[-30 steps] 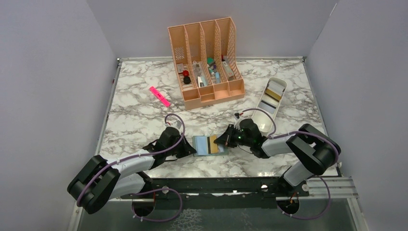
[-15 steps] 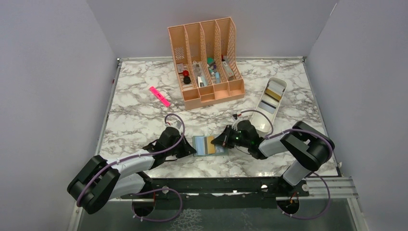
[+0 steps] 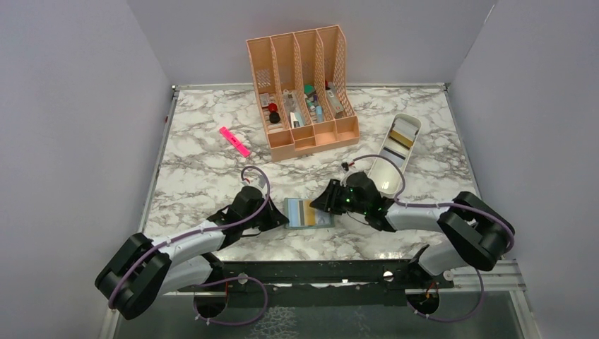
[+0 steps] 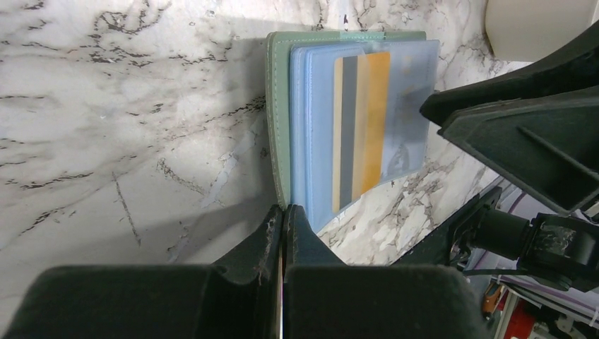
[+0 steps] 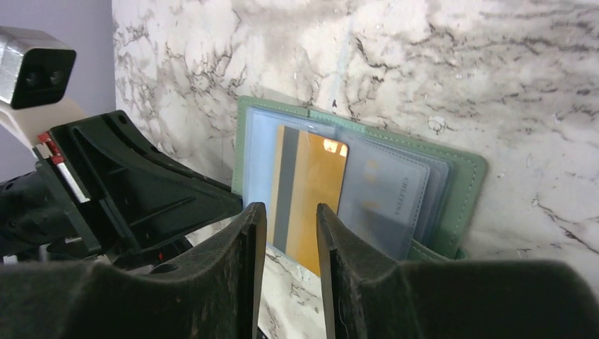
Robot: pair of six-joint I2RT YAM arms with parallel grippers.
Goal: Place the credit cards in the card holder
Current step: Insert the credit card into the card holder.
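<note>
The grey-green card holder (image 3: 305,214) lies open on the marble between my grippers. A gold card with a dark stripe (image 5: 314,191) sits in its blue-grey pocket, its near end sticking out; it also shows in the left wrist view (image 4: 360,127). My left gripper (image 4: 283,210) is shut, its tips pressing at the holder's green edge (image 4: 277,106). My right gripper (image 5: 291,208) is open by a narrow gap, just above the card's exposed end, nothing between the fingers. More cards (image 3: 401,138), gold and dark, lie in the white tray (image 3: 385,173).
A peach slotted organizer (image 3: 304,85) with small items stands at the back centre. A pink highlighter (image 3: 234,141) lies at the back left. The white tray is close behind my right arm. Grey walls enclose the table on three sides.
The right gripper has opened and risen a little and the gold card has slid further into the pocket. The right elbow swung out to the right. The left gripper has held still.
</note>
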